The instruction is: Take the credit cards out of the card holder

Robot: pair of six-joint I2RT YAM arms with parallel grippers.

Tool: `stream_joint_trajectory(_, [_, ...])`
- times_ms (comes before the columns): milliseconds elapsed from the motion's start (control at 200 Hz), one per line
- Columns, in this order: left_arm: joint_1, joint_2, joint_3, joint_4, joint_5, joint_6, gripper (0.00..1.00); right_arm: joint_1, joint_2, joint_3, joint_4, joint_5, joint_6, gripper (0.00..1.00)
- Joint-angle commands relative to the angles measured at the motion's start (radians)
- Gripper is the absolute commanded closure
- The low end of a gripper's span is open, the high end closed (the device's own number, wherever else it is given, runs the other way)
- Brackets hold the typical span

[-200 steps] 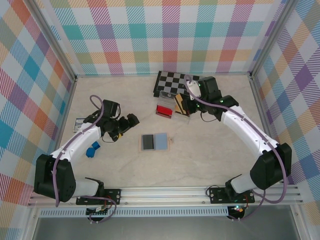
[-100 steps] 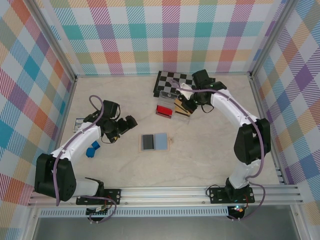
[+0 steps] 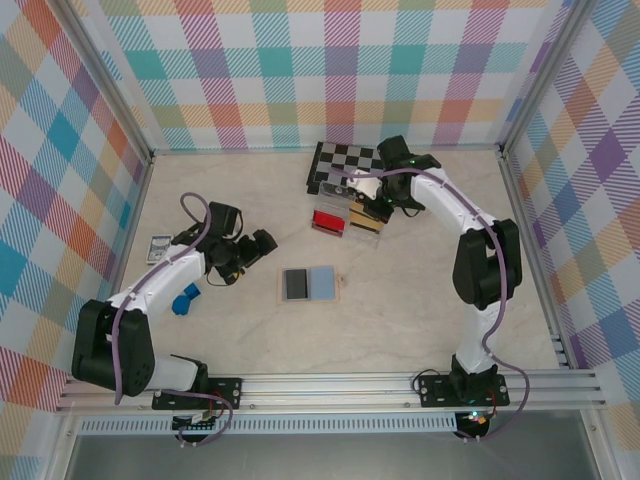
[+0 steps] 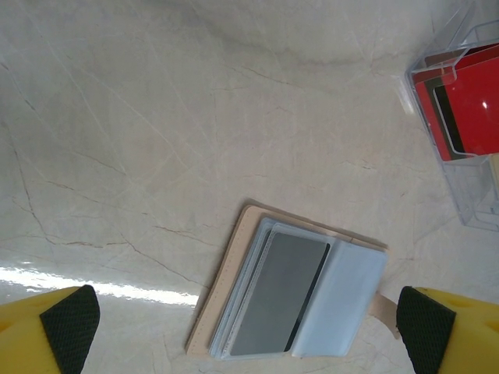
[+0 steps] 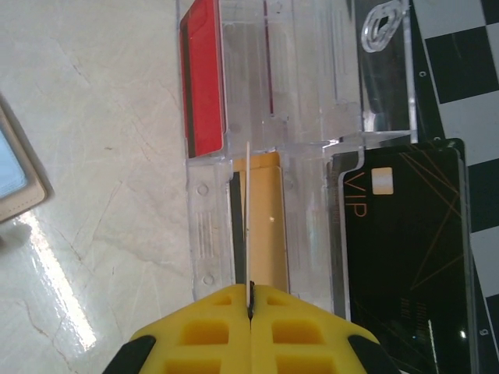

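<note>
Light blue on the pale marble-look table point(image 3: 430, 300): found the card holder point(image 3: 309, 284) open and flat, mid-table, nearest of the task's things. Counted one dark grey card point(image 3: 296, 285) in its left panel; saw only bare blue in the right. Read the holder's long axis as left-right across the table and the card's as near-far, with a small tab off the holder's right end. Cannot tell which way the pocket mouth faces.

Located the left fingers point(image 4: 70, 315) a little farther back, apart from the holder, spread wide with nothing between them. Put the holder to their right and slightly nearer the bases. In the left wrist view, noted the holder low in frame between the two pads, with the grey card's long axis slanting lower-left to upper-right, oblique to the line joining the pads. Judged the left arm the nearer one for this card. Expect a wrist turn to be needed before any pinch on a short edge.

Farther back: logged a clear tray point(image 3: 348, 215) with a red card point(image 5: 204, 86) in one slot. Found the right fingers point(image 5: 195, 335) pinched shut over the middle slot, apparently on the thin edge of an orange-tan card point(image 5: 265, 226) standing on edge, its long axis running straight away from them. Noted a black VIP card point(image 5: 405, 234) flat just beside that slot, and the chessboard point(image 5: 460, 70) past it.
</note>
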Motion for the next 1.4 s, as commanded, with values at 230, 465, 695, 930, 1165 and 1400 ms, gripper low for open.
stream_joint_trajectory(230, [0.018, 0.039, 0.019, 0.015, 0.026, 0.022, 0.00, -0.003, 0.048, 0.024, 0.008, 0.023, -0.022, 1.00])
stream_joint_trajectory(465, [0.018, 0.029, 0.001, 0.033, 0.033, 0.041, 0.00, -0.002, 0.081, 0.059, 0.001, 0.023, -0.006, 0.98])
stream_joint_trajectory(695, [0.018, 0.040, -0.017, 0.059, 0.064, 0.055, 0.00, 0.001, 0.089, 0.052, -0.008, 0.045, 0.002, 0.90])
stream_joint_trajectory(930, [0.018, 0.023, -0.038, 0.072, 0.066, 0.066, 0.00, 0.009, 0.086, 0.058, -0.006, 0.057, 0.001, 0.74])
stream_joint_trajectory(1165, [0.018, 0.009, -0.046, 0.069, 0.075, 0.066, 0.00, 0.021, 0.017, 0.059, 0.000, -0.002, 0.058, 0.71])
stream_joint_trajectory(1400, [0.012, -0.014, -0.056, 0.054, 0.099, 0.069, 0.00, 0.032, -0.144, -0.024, 0.048, -0.075, 0.315, 0.64])
